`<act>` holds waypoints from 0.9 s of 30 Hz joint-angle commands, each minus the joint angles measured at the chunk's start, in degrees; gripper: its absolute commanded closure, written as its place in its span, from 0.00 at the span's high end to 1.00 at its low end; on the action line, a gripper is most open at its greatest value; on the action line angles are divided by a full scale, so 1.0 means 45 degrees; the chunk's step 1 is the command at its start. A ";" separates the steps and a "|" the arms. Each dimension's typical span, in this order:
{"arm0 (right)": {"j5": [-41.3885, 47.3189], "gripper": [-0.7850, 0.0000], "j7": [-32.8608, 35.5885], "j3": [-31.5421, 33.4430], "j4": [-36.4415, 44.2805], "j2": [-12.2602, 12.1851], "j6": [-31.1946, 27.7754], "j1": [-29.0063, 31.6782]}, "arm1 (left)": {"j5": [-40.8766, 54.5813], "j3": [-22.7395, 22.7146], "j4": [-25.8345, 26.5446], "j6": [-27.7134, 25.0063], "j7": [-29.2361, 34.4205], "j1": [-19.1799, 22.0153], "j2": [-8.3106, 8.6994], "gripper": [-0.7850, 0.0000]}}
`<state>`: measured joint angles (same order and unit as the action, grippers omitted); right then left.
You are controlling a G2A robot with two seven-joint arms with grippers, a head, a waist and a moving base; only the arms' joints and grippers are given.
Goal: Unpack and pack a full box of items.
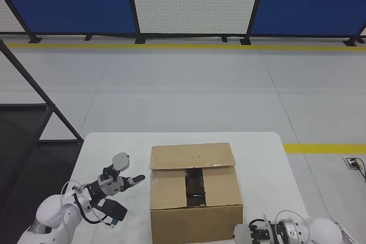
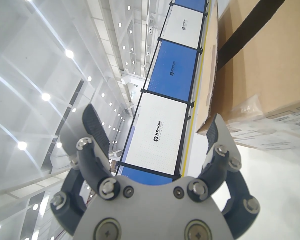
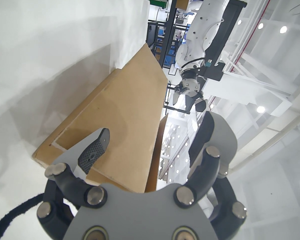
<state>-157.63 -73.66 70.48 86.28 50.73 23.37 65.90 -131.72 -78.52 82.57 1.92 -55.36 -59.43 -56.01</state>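
Cardboard box (image 1: 195,183) sat with its far flap raised and a dark slit between the two side flaps, running from its near edge to its far edge. Left gripper (image 1: 129,170) hung off the box's left wall, jaws apart and empty; right gripper (image 3: 155,128), likewise apart, was closer, at its near right corner; bare table (image 1: 110,152) flanked the box

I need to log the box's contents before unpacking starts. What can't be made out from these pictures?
1. Contents of the box: top view, the flaps leave only a dark slit; nothing inside is identifiable.
2. Right end effector: top view, cut off by the bottom edge, so its gap to the box is unclear.
3. Label on the box side: left wrist view, blurred and cut by the picture's edge.
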 commanded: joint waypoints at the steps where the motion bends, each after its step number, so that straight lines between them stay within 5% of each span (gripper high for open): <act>1: 0.0232 1.00 -0.0279 0.0594 0.0534 -0.0145 0.0389 0.0454 | 0.0000 0.0000 0.0000 0.0000 0.0000 0.0000 0.0000 1.00; 11: 0.1506 1.00 -0.0417 0.3689 0.3049 -0.0674 0.0943 0.2277 | 0.0000 0.0000 0.0000 0.0000 0.0000 0.0000 0.0000 1.00; 21: 0.2136 1.00 0.1703 0.4317 0.3380 -0.0771 -0.2719 0.0762 | 0.0734 -0.0355 0.0853 0.0305 0.0029 -0.0526 0.0024 1.00; 27: 0.2049 1.00 0.1693 0.4299 0.3376 -0.0778 -0.2803 0.0691 | 0.0875 -0.0541 0.0998 0.0339 0.0028 -0.0679 0.0049 1.00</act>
<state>-148.44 -66.09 89.82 101.47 47.23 10.75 69.00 -127.76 -80.99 87.08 3.45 -55.23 -62.51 -55.78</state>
